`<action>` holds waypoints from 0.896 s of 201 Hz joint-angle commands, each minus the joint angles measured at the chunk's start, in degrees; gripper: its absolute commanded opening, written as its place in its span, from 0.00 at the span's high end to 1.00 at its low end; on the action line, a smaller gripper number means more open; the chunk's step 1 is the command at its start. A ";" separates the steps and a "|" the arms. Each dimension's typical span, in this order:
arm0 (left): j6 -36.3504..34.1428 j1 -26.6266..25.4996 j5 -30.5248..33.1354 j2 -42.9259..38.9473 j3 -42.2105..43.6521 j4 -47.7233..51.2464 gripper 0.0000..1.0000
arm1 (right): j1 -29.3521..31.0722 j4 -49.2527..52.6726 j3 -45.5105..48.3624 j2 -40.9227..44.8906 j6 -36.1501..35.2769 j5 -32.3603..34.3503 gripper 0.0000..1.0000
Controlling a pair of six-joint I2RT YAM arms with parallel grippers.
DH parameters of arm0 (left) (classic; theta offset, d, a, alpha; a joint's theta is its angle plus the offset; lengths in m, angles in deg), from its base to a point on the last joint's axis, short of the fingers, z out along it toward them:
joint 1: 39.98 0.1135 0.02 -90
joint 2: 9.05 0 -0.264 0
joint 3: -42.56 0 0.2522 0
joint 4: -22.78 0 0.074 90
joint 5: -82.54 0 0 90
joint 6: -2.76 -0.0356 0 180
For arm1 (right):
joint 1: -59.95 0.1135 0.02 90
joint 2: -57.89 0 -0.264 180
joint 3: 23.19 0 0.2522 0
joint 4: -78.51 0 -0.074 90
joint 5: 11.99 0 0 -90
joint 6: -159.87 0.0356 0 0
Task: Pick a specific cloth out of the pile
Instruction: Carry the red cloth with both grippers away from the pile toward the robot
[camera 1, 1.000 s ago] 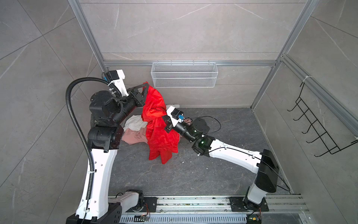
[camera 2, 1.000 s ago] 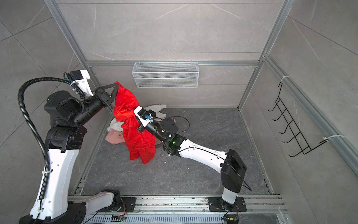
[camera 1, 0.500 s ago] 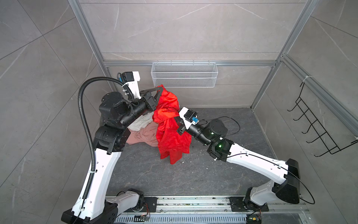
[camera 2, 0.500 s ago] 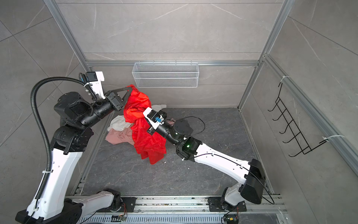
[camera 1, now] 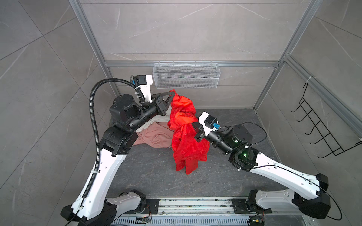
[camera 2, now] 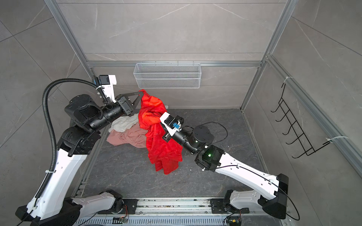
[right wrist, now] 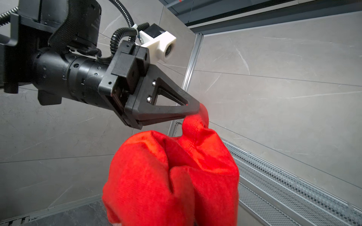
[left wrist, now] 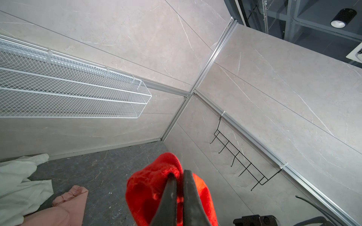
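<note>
Swung both arms and the cloth (camera 1: 186,140) rightward across both top views within the last second, away from the left wall and off the pile (camera 1: 156,135). Holding it high now, with the left gripper (camera 1: 172,95) clamped tight on a top corner of the red fabric, just below the wire basket (camera 1: 186,76). Fingers (left wrist: 189,187) pinched together in the left wrist view, red bulging out around them. Right gripper (camera 1: 196,128) buried in the mid-section, jaws hidden under folds; closed as well and, judging by fabric gathered toward it, gripping a fold. Strung between the two grips, then falling in a long drape toward the dark floor (camera 1: 156,176); hem contact with the floor impossible to tell. Left behind beside the left arm: pink cloth (camera 2: 127,138) with white cloth (camera 2: 124,123) lying against it, seemingly free of the red one apart from overlap in view. Judged step: extraction as good as done, lift-and-carry in hand. Next calls for keeping both grips firm, carrying further from the pile, lowering onto bare floor well apart from the other two, and only then letting go. Worth checking first for any pink edge riding along behind the drape.
</note>
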 commanded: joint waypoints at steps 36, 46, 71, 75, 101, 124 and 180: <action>-2.26 -2.72 3.20 1.03 -0.52 -0.18 1.00 | 0.28 5.06 1.76 7.37 0.07 2.62 1.00; -2.37 -3.24 3.31 1.49 -0.94 -0.20 1.00 | 0.28 6.14 2.02 8.12 0.02 3.01 1.00; -2.47 -4.56 3.95 2.72 -2.05 -0.20 1.00 | 0.28 8.77 1.92 10.07 -0.59 3.69 1.00; -2.49 -4.76 3.98 3.03 -2.33 -0.13 1.00 | 0.32 9.12 1.86 10.43 -0.77 3.73 1.00; -3.34 -6.55 4.65 4.27 -4.31 0.48 1.00 | 0.28 15.62 -1.41 11.26 -1.70 5.40 1.00; -3.31 -7.23 4.78 4.87 -5.03 0.78 1.00 | 0.28 23.47 -5.76 11.24 -2.33 7.05 1.00; -3.03 -9.04 5.70 5.70 -5.38 3.08 1.00 | 0.28 45.13 -18.00 9.76 -1.69 9.04 1.00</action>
